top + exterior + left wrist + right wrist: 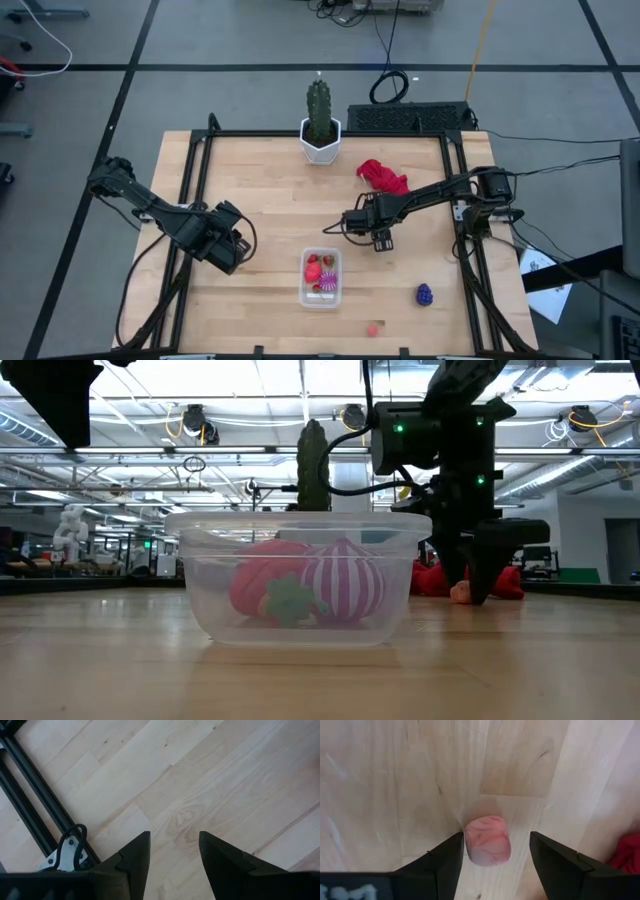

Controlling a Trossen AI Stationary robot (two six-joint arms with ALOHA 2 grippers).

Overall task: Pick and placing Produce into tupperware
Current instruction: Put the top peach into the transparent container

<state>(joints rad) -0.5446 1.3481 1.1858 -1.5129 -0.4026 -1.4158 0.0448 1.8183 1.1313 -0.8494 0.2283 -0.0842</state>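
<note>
A clear plastic container sits near the front edge of a wooden table, its long axis running from front to back, with a strawberry and a magenta striped round piece lying inside, the strawberry's green leaf cap turned toward the low camera. Behind the container and to its right, the right gripper points down at the table, its jaws open on either side of a small pink piece resting on the wood, not visibly touching it. A crumpled red cloth lies beyond that gripper, and a cactus in a white pot stands at the back edge. A purple grape bunch lies right of the container and another pink piece in front and to its right. Left of the container the left gripper hovers over bare wood, jaws parted, holding nothing.
</note>
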